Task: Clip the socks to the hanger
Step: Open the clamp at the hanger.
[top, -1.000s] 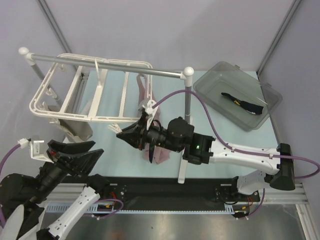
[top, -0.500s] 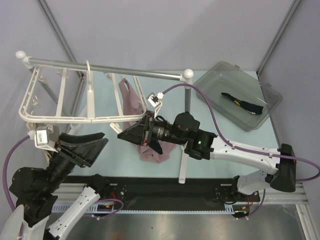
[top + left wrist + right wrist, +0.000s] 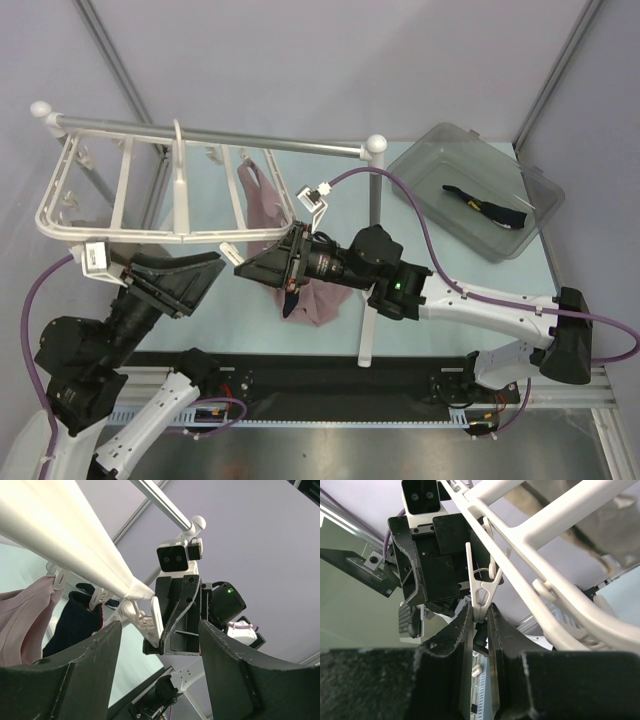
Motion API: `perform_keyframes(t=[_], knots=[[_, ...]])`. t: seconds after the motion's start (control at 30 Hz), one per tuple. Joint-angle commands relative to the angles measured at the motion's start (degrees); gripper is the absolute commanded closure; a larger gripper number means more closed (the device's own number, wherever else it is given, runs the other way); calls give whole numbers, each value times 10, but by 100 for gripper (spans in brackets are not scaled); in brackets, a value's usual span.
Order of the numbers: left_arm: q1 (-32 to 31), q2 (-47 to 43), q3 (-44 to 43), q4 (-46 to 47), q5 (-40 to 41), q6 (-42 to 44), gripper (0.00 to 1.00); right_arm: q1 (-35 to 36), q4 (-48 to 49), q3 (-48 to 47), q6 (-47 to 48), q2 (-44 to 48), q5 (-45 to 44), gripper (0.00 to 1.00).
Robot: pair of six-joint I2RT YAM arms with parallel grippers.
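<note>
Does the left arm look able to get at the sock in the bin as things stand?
Probably not. The sock lies in the bin at the far right, and the right arm stretches across between it and the left pincer.

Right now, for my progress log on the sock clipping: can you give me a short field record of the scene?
hanger: hooked on the rail
right fingers: shut on a clip at the hanger's edge
left fingers: open, empty
sock one: hanging from the hanger beside pink cloth
sock two: lying in the bin
</note>
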State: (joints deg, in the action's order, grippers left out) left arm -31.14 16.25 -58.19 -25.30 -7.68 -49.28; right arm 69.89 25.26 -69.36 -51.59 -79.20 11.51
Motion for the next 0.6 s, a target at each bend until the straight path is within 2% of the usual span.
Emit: perform_keyframes(t=[0.0, 0.4, 0.57], knots=[[-2, 11, 11, 34, -1, -18, 32, 1, 46, -3, -33, -2, 29, 100], [-2, 9, 45, 79, -8, -42, 37, 1, 52, 0, -40, -2, 29, 100], [-2, 30, 42, 70, -26, -47, 40, 2, 57, 0, -41, -2, 29, 100]])
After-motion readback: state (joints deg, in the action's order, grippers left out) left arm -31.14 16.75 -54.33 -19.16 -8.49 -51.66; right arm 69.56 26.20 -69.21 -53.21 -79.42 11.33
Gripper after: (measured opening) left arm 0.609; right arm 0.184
